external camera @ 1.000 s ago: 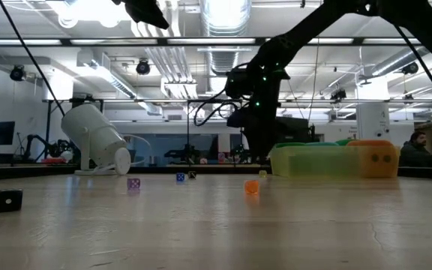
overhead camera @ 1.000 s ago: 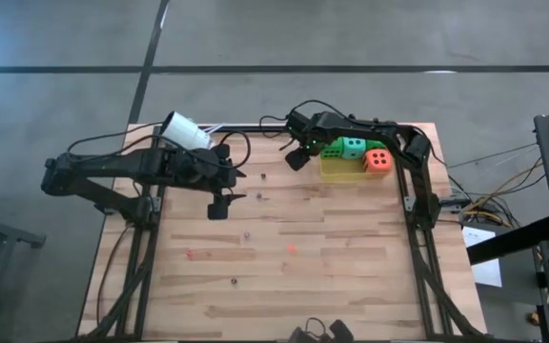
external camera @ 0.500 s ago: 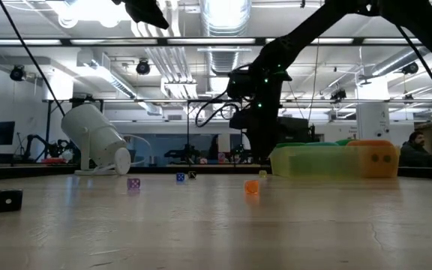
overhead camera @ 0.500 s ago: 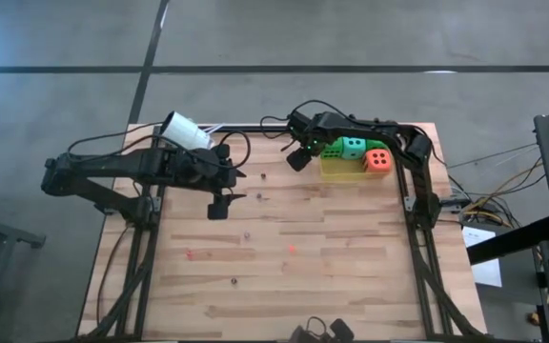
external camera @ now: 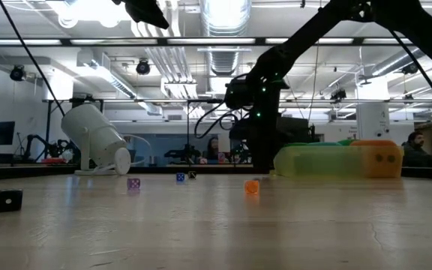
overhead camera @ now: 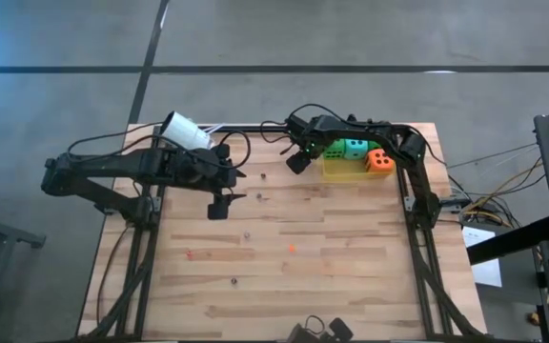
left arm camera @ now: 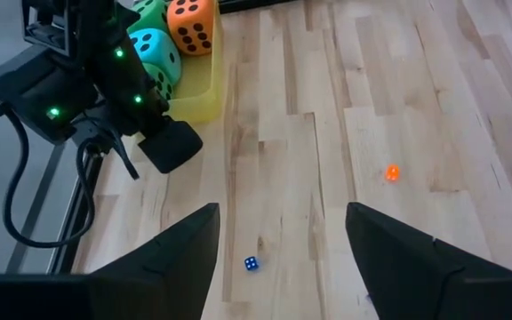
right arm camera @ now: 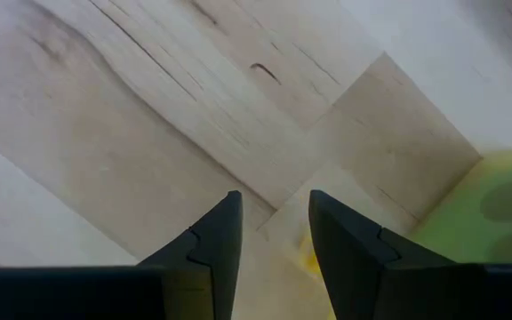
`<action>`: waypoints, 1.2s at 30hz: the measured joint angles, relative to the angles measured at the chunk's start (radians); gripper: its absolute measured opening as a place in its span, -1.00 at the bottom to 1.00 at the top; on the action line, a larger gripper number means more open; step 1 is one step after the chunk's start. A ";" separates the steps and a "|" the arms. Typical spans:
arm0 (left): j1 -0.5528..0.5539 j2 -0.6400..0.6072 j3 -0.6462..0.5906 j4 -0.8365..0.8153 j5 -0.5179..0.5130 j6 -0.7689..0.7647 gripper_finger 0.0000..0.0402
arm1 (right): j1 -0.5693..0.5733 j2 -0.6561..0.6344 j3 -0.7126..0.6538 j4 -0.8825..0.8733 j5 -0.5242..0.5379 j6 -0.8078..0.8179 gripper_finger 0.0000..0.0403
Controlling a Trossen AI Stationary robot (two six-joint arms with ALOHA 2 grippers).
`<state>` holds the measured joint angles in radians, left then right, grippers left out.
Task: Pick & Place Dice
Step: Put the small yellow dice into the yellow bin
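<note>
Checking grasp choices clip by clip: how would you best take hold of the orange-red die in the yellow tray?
Probably from above, pinching two opposite side faces of the orange-red die. It sits at the right end of the yellow tray, with the teal die close beside it, so a sideways approach looks blocked. The right tool, empty, hangs just left of the tray.

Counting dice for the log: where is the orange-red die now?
In the high view, the orange-red die sits in the yellow tray at the table's far right, beside the teal die.
</note>
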<state>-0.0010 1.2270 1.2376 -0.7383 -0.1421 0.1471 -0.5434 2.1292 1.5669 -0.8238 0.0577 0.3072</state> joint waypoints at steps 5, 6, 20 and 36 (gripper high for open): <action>0.000 0.000 0.000 0.000 0.000 -0.016 0.24 | 0.000 -0.014 -0.001 -0.027 -0.008 -0.026 -0.40; 0.000 0.000 0.000 0.000 0.001 -0.018 0.24 | 0.000 -0.018 -0.001 -0.040 -0.008 -0.040 -0.41; 0.000 0.000 0.000 0.000 0.000 -0.018 0.24 | 0.002 -0.021 -0.016 -0.070 0.047 -0.149 -0.40; 0.000 0.000 0.000 0.001 0.001 -0.026 0.23 | 0.002 -0.020 -0.007 -0.069 0.050 -0.183 -0.47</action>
<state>-0.0008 1.2270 1.2375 -0.7376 -0.1413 0.1215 -0.5415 2.1090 1.5600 -0.8933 0.1078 0.1243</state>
